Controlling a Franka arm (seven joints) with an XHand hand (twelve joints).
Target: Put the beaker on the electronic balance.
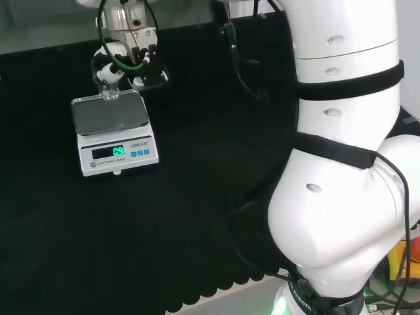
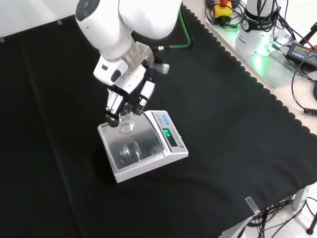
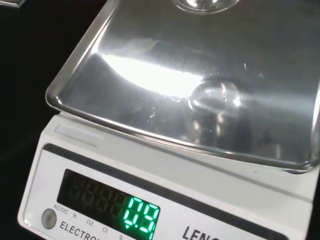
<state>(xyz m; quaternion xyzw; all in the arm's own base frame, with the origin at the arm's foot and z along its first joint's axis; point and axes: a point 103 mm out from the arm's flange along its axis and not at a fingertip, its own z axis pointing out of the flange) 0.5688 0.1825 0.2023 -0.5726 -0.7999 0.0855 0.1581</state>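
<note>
The hand (image 2: 130, 96) is curled around a small clear beaker (image 2: 126, 122). Its fingers (image 2: 115, 105) pinch the top part of the glass, and the rest of the beaker hangs down under the hand.

Right below the hand is the electronic balance (image 2: 143, 146). It is white with a shiny silver pan (image 2: 130, 148) on top. The bottom of the beaker is at the edge of the pan that is nearest the hand. It looks like it is touching the pan there, but it is hard to be sure because the glass is so clear. In the head view the beaker (image 1: 109, 90) sits at the far edge of the pan (image 1: 108, 114), just under the hand (image 1: 125, 62).

In the wrist view the round bottom of the beaker (image 3: 204, 5) is close to the pan (image 3: 200, 85), and the pan shines bright with light. The little screen (image 3: 107, 209) on the front of the balance glows green.

The balance stands on the tabletop (image 2: 237, 124), which is covered with black cloth. The big white arm (image 2: 124, 25) goes up and away from the hand.
</note>
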